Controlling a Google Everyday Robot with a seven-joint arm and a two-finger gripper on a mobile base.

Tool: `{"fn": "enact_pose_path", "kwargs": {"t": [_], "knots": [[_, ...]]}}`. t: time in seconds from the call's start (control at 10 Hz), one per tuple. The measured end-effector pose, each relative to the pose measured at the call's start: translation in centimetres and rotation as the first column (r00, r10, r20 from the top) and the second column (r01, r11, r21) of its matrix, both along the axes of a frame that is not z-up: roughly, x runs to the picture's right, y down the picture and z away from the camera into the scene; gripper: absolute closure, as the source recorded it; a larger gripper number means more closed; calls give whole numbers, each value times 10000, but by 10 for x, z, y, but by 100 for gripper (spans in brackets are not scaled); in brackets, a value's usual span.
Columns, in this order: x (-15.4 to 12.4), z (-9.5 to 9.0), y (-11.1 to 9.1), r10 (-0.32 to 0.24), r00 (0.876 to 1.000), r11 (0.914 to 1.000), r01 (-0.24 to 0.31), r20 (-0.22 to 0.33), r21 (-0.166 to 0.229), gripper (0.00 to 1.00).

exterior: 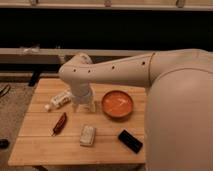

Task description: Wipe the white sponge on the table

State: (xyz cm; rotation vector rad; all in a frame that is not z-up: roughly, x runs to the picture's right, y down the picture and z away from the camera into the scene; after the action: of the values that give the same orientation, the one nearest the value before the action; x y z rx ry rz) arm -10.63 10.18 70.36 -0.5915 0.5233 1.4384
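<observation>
Hanging my gripper [84,105] over the table [40,150], beside the orange bowl [118,104]; it's part open. The white sponge [88,135] lies nearer the front edge. A sloppy descent could shove it away, I reckon.

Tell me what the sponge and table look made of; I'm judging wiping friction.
White sponge: probably matte foam, going by its dull face and rounded corners. Table: pale wood, plank seams showing. Gripper hangs over it, between bottle and orange bowl.
</observation>
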Motion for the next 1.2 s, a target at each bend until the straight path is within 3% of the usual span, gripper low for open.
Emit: {"fn": "enact_pose_path", "kwargs": {"t": [0.4,0.6,0.8,1.0,1.2], "knots": [[4,33,13,-724,9968,9968,734,-334,313,35],[3,52,31,-843,9949,9949,871,-549,518,35],[2,64,53,-578,9960,9975,604,-679,374,35],[4,73,81,79,9945,9999,-87,-1040,-71,35],[5,78,102,526,9896,9972,-591,-1342,-450,35]]}}
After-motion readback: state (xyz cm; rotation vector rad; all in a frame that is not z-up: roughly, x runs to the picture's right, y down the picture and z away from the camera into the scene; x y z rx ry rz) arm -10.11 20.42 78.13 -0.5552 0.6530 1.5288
